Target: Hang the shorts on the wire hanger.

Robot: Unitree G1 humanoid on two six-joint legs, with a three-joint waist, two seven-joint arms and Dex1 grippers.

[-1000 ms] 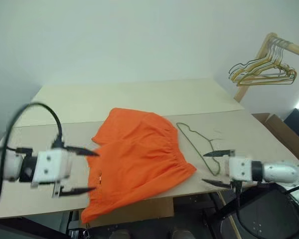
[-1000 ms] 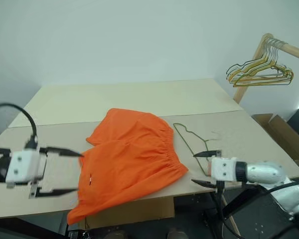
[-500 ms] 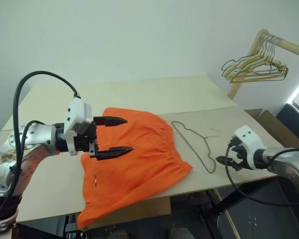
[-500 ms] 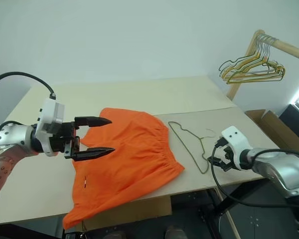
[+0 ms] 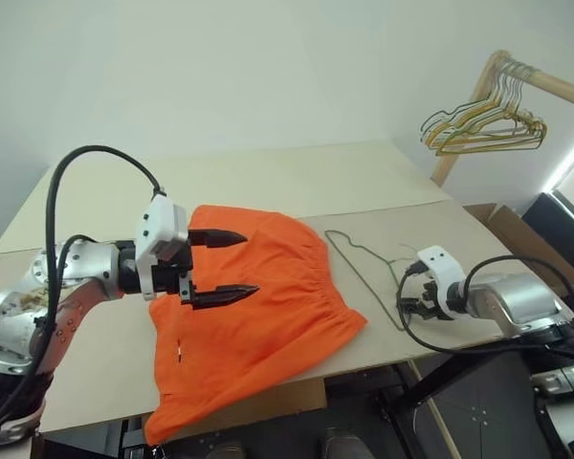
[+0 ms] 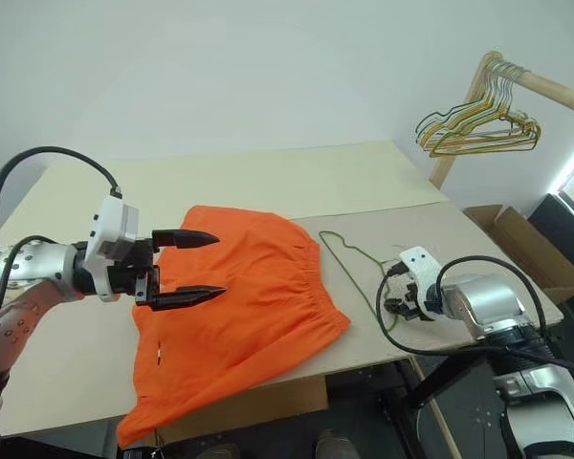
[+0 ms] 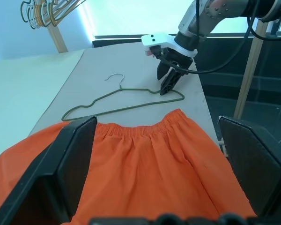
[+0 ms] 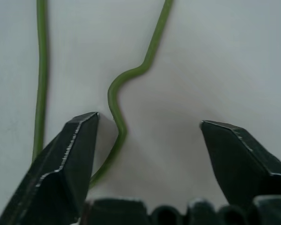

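- We see the shorts (image 5: 253,311) spread flat on the pale table (image 5: 297,177), bright orange, with the gathered waistband toward the robot's right and one leg drooping over the near table edge; a tiny white mark shows on the fabric near the left side.
- The wire hanger (image 5: 368,277) lies flat on the table just to the right of the shorts, thin and olive-grey; its small hook (image 7: 116,78) points away from the shorts, and its long bar runs just beside the waistband without clearly touching it.
- Our left gripper (image 5: 231,267) hovers above the left part of the shorts, pointing toward the right; its jaws stand wide apart with nothing between them; in the left wrist view the orange cloth lies below and between the two black fingers (image 7: 61,173).
- Our right gripper (image 5: 408,304) points steeply down at the near end corner of the hanger, close to the table's right edge; its jaws are parted; in the right wrist view one black finger (image 8: 68,159) stands right beside the bent corner of the green wire (image 8: 116,112), with the wire lying between the fingers and not yet clamped.
- A wooden rail (image 5: 531,76) at the far right carries a bunch of gold and green wire hangers (image 5: 483,129); a cardboard box (image 5: 517,239) sits beyond the table's right edge.
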